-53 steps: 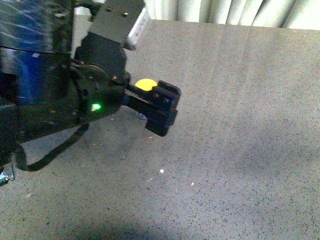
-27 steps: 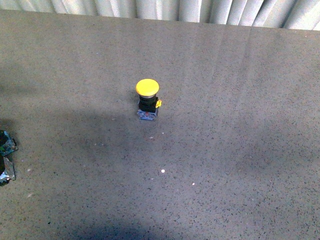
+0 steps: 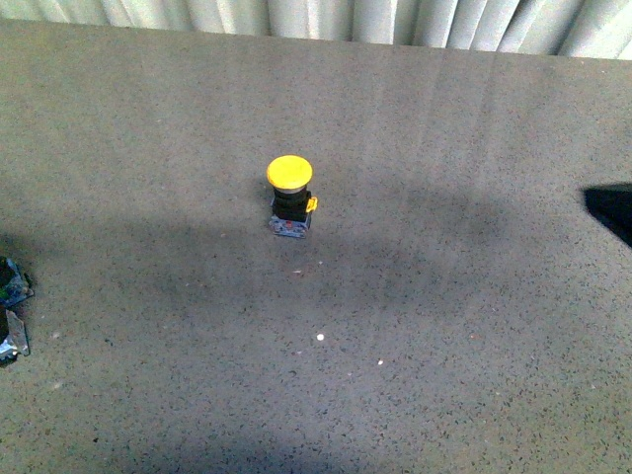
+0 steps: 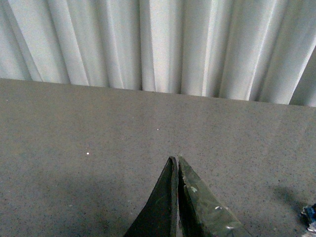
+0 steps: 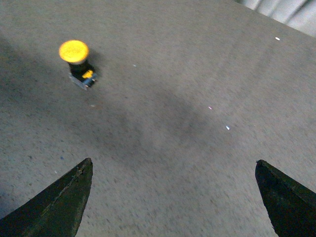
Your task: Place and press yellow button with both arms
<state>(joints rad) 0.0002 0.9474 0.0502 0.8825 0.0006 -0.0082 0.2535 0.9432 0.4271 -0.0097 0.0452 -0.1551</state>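
The yellow button point(image 3: 290, 195) stands upright on the grey table, alone, with its round yellow cap on top, black body, small yellow side tab and silvery base. It also shows in the right wrist view point(image 5: 77, 61), well away from the fingers. My right gripper point(image 5: 174, 162) is open and empty above bare table; a dark part of it shows at the front view's right edge point(image 3: 612, 209). My left gripper point(image 4: 176, 158) is shut and empty, its fingers pressed together over bare table, facing the curtain. The button is out of the left wrist view.
A crumpled blue-silver scrap point(image 3: 12, 306) lies at the table's left edge; a bit of it shows in the left wrist view point(image 4: 310, 217). A pale pleated curtain point(image 3: 326, 18) hangs behind the table's far edge.
The left arm, which covered the button a second ago, has withdrawn out of the front view, leaving the button standing. A dark part of the right arm has entered at the right edge.
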